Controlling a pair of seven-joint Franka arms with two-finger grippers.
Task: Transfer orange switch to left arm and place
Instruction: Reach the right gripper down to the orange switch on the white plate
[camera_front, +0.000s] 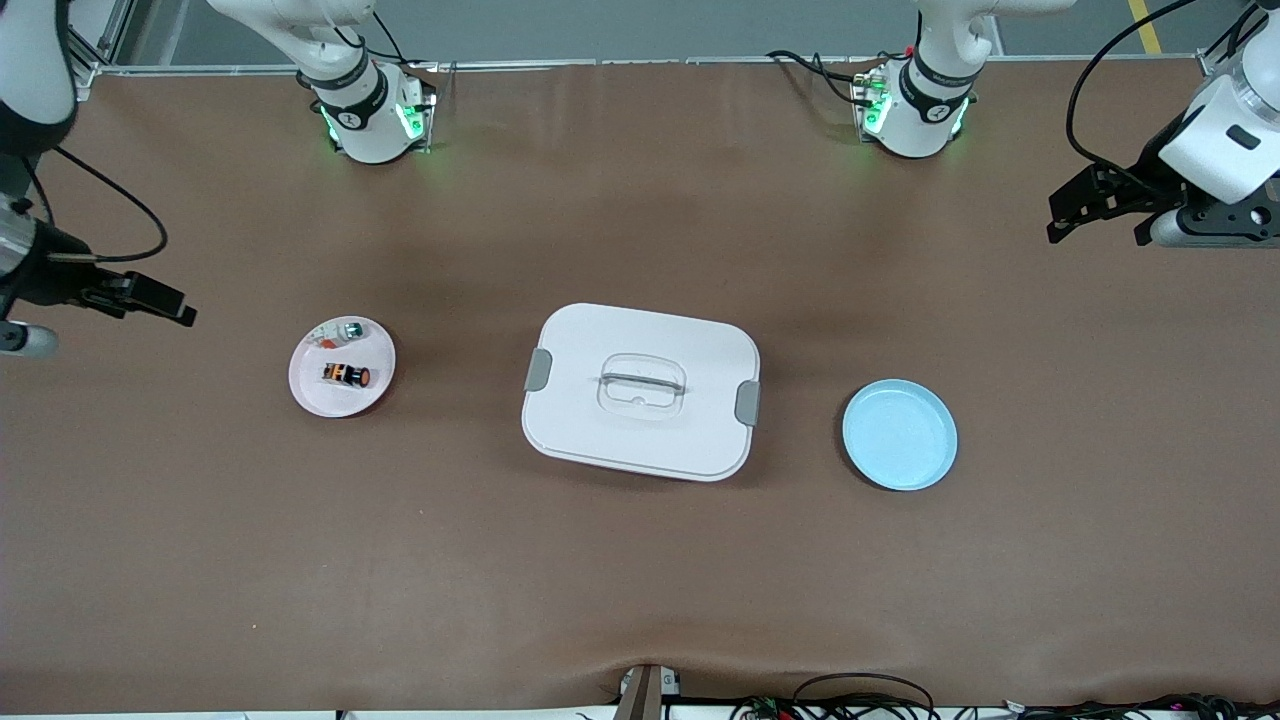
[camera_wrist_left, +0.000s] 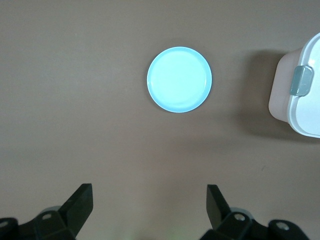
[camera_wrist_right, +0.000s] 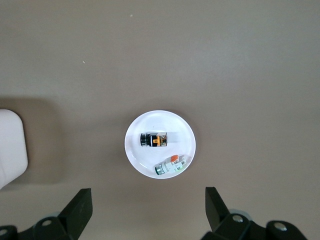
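Observation:
The orange switch (camera_front: 347, 375) lies on its side on a pink plate (camera_front: 315, 385), toward the right arm's end of the table. In the right wrist view the switch (camera_wrist_right: 154, 140) rests on that plate (camera_wrist_right: 135, 155). My right gripper (camera_wrist_right: 149, 207) hangs open and empty above bare table beside the plate. In the front view the right gripper (camera_front: 150, 298) hovers past the plate at the table's end. The white box (camera_front: 641, 391) stands closed mid-table. My left gripper (camera_front: 1095, 205) hovers open and empty at the left arm's end, its fingers (camera_wrist_left: 82, 202) wide apart.
A small white part with a green-silver end (camera_front: 345, 331) shares the pink plate. An empty blue plate (camera_front: 899, 434) sits between the box and the left arm's end, also seen as the blue plate (camera_wrist_left: 179, 79) under the left wrist. The box's latch corner (camera_wrist_left: 300, 95) shows there.

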